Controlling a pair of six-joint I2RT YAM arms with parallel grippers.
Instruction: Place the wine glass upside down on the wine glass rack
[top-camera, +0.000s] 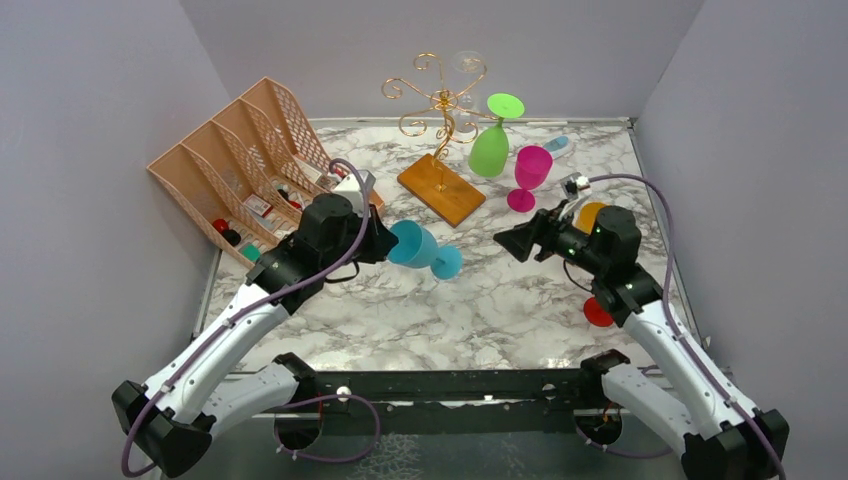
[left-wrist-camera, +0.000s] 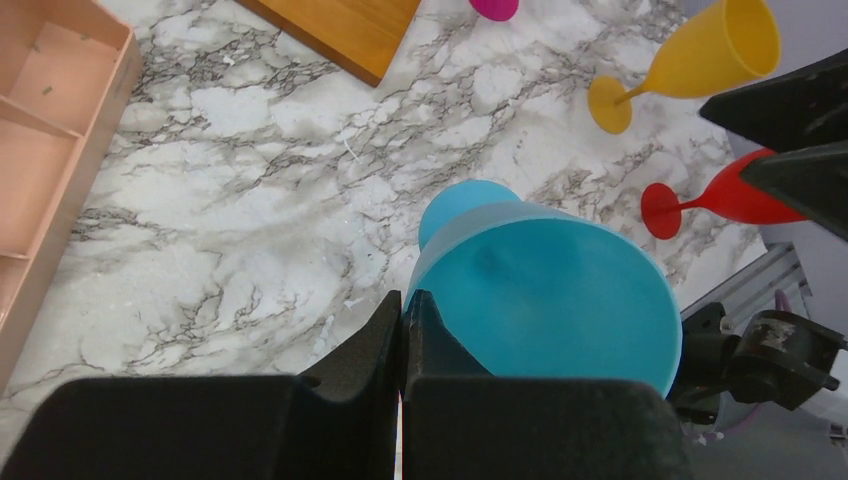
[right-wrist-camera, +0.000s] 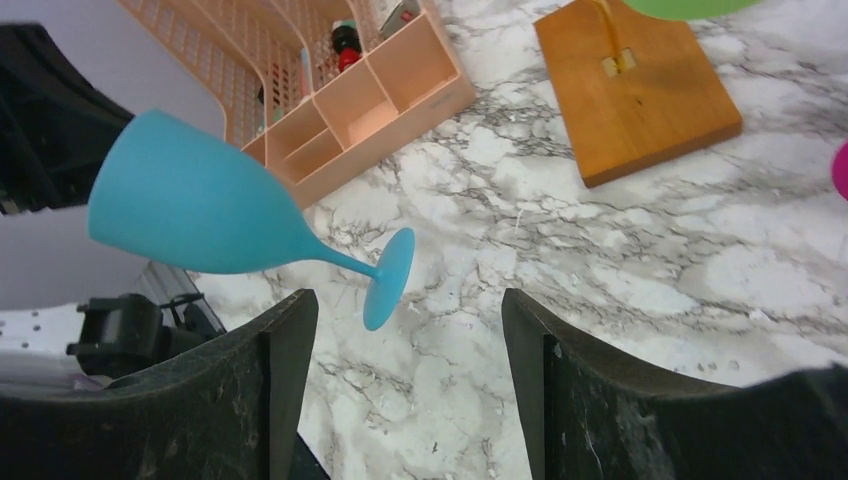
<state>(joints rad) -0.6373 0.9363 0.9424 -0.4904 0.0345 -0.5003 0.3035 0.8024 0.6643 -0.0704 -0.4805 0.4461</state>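
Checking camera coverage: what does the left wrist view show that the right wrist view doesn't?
Only left wrist: the yellow glass, the red glass, and the left gripper shut on the blue glass rim. Only right wrist: the gold rack stem, a green glass edge, bottles in the organiser. Both: the blue glass, the rack base, the organiser, the marble table.
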